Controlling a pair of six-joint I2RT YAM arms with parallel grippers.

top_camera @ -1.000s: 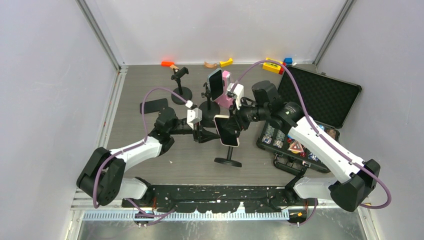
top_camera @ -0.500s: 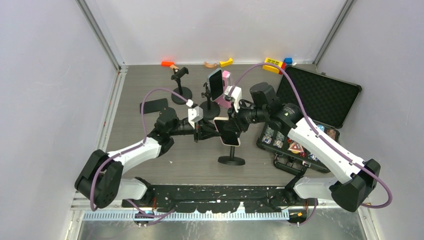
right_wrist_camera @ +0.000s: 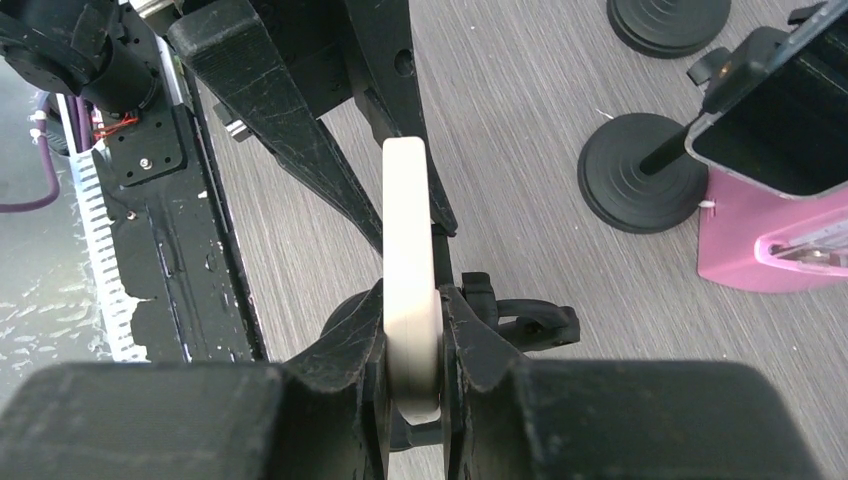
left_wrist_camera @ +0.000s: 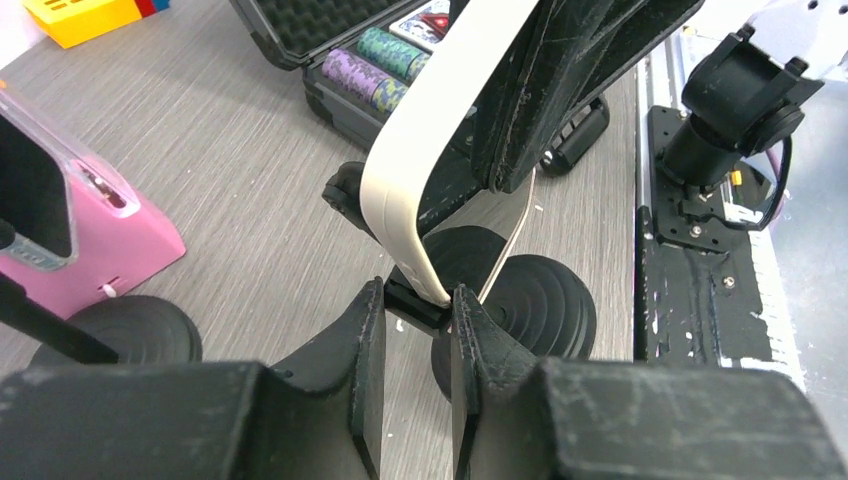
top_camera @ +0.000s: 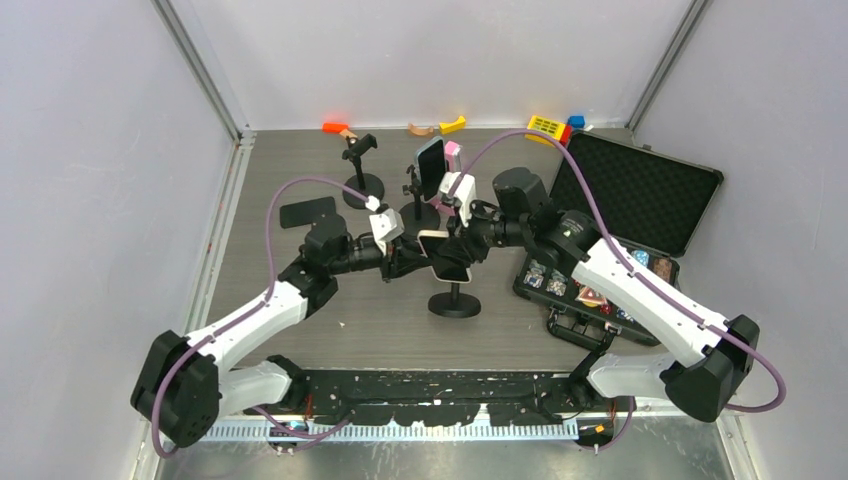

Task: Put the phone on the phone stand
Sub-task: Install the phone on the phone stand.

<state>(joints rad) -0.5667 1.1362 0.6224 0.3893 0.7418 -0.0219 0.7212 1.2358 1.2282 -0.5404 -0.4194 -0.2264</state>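
Since a second ago, the phone stand (top_camera: 453,303) has shifted farther from the arm bases, and your left gripper (left_wrist_camera: 415,300) has narrowed. The phone (right_wrist_camera: 410,250) is clamped edge-on in your right gripper (right_wrist_camera: 410,330), with its lower end at the stand's black top piece. The left gripper pinches that piece at its fingertips. A pink object (left_wrist_camera: 90,230) stands to the left gripper's left, and an open case (left_wrist_camera: 380,60) lies ahead.
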